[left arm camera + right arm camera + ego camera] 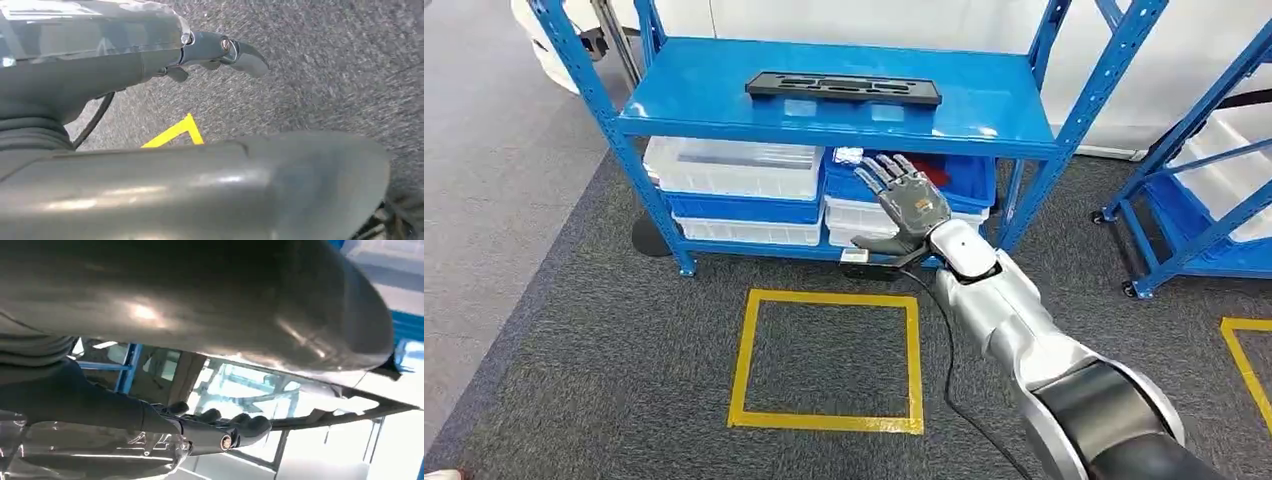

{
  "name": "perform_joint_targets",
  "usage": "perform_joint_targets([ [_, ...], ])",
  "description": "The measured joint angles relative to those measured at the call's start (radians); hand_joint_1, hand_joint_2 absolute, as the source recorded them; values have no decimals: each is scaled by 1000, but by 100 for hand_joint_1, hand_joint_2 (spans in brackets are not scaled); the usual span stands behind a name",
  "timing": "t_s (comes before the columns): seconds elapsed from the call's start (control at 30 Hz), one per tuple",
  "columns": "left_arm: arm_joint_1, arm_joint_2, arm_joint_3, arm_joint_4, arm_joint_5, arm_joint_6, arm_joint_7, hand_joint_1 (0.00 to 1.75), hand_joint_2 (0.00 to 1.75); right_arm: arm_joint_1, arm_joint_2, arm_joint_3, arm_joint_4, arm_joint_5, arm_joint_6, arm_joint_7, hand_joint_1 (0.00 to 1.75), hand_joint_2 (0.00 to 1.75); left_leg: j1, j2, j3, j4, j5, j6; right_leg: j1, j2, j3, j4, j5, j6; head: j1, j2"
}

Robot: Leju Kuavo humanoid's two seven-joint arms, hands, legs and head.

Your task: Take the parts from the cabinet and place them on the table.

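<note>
Fingers spread and empty, the right hand (911, 205) reaches just below the blue cabinet's (724, 122) top shelf, where the black part (843, 88) lies. Better to rise above the shelf edge before closing.

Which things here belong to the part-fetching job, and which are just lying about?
Job: black part on the blue cabinet; right hand, fingers spread, holding nothing, below the top shelf.
Lying about: white bins, blue bin, yellow floor square, second rack.
</note>
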Motion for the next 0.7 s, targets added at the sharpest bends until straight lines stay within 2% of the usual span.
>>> perform_joint_targets([
  [0.03, -3, 1, 0, 0, 0, 0, 0, 0, 0, -1, 0, 0, 0, 0, 0, -1, 0, 0, 3, -1, -4, 2, -2, -4, 3, 0, 2, -23, -2, 1, 1, 0],
  [0.07, -6, 0, 0, 0, 0, 0, 0, 0, 0, 0, 0, 0, 0, 0, 0, -3, 0, 0, 6, 1, -4, -1, -3, -10, 7, 1, 0, -20, -5, -2, 0, 0],
  [0.1, -6, 0, 0, 1, 0, 0, 0, 0, 0, 0, -2, 0, 0, -1, -1, -3, 0, 0, 8, 2, -1, -5, -7, -16, 7, 2, 2, -20, -10, -7, 0, 0],
  [0.13, -8, 0, 0, 1, 0, 0, 0, 0, 0, -1, -5, 0, 0, -1, -1, -2, 0, 0, 6, 3, 7, -11, -11, -22, 4, 3, 9, -29, -11, -9, 1, 0],
  [0.17, -8, 1, 0, 1, 0, 0, 1, 0, 0, 0, -5, 0, -3, -2, -1, -2, 0, 0, 5, 4, 10, -7, -17, -27, -9, 2, 26, -43, -10, -10, 0, 0],
  [0.2, -8, 1, -1, 1, -1, 0, 1, 0, 0, -1, -6, 0, -3, -4, -2, -2, 0, 0, 6, 4, 0, 24, -26, -34, -9, 3, 38, -50, -14, -15, 0, 0],
  [0.23, -9, 1, -1, 2, -1, -1, 2, 0, 0, -4, -6, 1, -3, -7, -2, -1, 0, 0, 9, 4, -38, 93, -54, -40, -9, 1, 44, -50, -19, -19, 0, 0],
  [0.3, -7, 1, -4, 3, -1, -4, 7, 0, 0, 2, -6, 2, -2, -8, -2, 1, 0, 0, 16, 4, -140, 257, -104, -51, -9, 2, 58, -49, -34, -19, 0, 0],
  [0.33, -4, 1, -4, 3, -1, -5, 10, 0, 0, 7, -6, 3, 0, -11, -2, 1, 0, 0, 18, 4, -176, 304, -105, -53, -9, 2, 66, -48, -41, -19, 0, 0],
  [0.37, -2, 1, -5, 3, 0, -6, 10, 0, 0, 12, -6, 3, 0, -12, -3, 0, 0, 0, 20, 4, -193, 306, -79, -56, -9, 3, 77, -47, -51, -17, 0, 0],
  [0.4, 0, 2, -5, 3, 0, -6, 11, 0, 0, 14, -6, 4, 0, -13, -3, 0, 0, 0, 21, 4, -186, 262, -32, -56, -10, 4, 89, -46, -61, -15, 0, 0],
  [0.43, -1, 3, -5, 3, 1, -6, 12, 0, 0, 14, -6, 4, 0, -14, -3, -1, 0, 0, 21, 4, -160, 184, 27, -55, -11, 4, 102, -44, -72, -12, 0, 0],
  [0.47, 0, 3, -5, 3, 2, -6, 12, 0, 0, 14, -5, 5, 0, -15, -5, -2, 0, 0, 21, 5, -124, 83, 93, -52, -12, 4, 117, -41, -85, -9, 0, 0],
  [0.5, 2, 3, -4, 3, 4, -6, 11, 0, 0, 14, -4, 5, 0, -17, -7, -3, 0, 0, 20, 5, -103, 23, 117, -47, -13, 2, 124, -42, -96, -4, 0, 0],
  [0.53, 3, 4, -4, 4, 9, -6, 10, 0, 0, 12, -3, 6, 2, -20, -12, -4, 0, 0, 13, 5, -91, 17, 101, -42, -6, 6, 124, -39, -100, 2, 0, 0],
  [0.57, 1, 4, -4, 4, 10, -5, 9, 0, 0, 12, 0, 8, 2, -23, -14, -4, 0, 0, 13, 5, -83, -4, 81, -27, -6, 6, 119, -40, -101, 8, 0, 0],
  [0.6, 0, 4, -4, 4, 12, -3, 10, 0, 0, 13, 1, 8, 2, -25, -15, -4, 0, 0, 14, 4, -86, -3, 81, -23, -6, 6, 121, -45, -102, 12, 1, 0],
  [0.63, 4, 5, -4, 4, 12, -2, 10, 0, 0, 13, 2, 8, 2, -26, -16, -4, 0, 0, 12, 3, -84, -5, 74, -14, -7, 5, 121, -33, -97, 19, 0, 0],
  [0.67, 5, 5, -4, 4, 12, -1, 9, 0, 0, 12, 3, 8, 2, -27, -16, -3, 0, 0, 15, 1, -70, -9, 71, -7, -7, 5, 117, -14, -93, 24, 0, 0],
  [0.7, 7, 5, -4, 4, 12, 0, 9, 0, 0, 13, 3, 9, 3, -28, -16, -4, 0, 0, 17, 1, -57, -16, 66, 0, -11, 3, 95, 31, -92, 27, 0, 0],
])
